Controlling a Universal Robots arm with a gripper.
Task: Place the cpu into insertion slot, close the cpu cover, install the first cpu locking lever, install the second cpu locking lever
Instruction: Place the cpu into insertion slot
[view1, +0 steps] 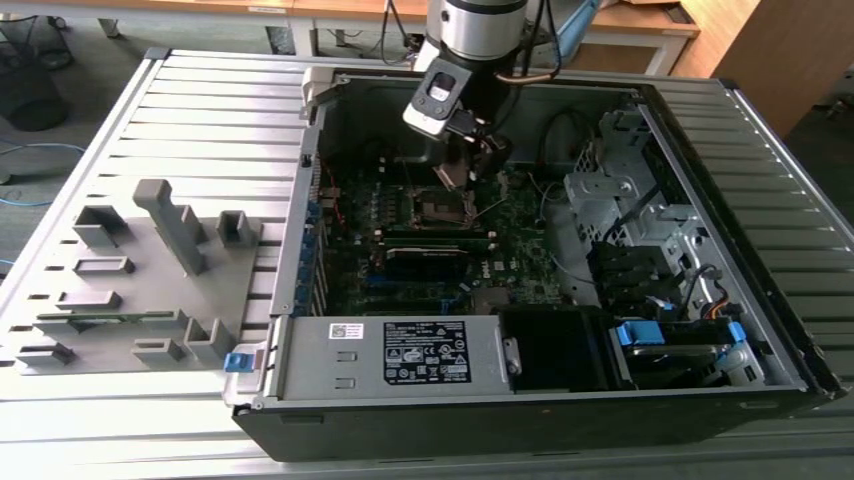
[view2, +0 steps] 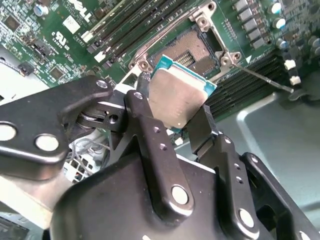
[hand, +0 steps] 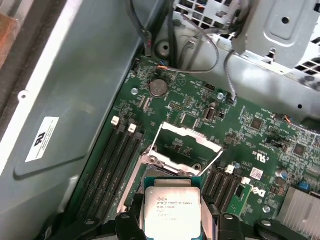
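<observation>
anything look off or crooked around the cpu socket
Nothing looks damaged or askew. The tool grips the cpu above the insertion slot, not seated, and the cpu cover stands flipped open.

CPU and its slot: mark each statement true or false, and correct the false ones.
1. The gripper holds the cpu. True.
2. The cpu sits in the slot. False: it is held above the slot, which lies bare.
3. The cover is closed over the slot. False: it stands raised, open.
4. Memory slots run beside the slot. True.
</observation>
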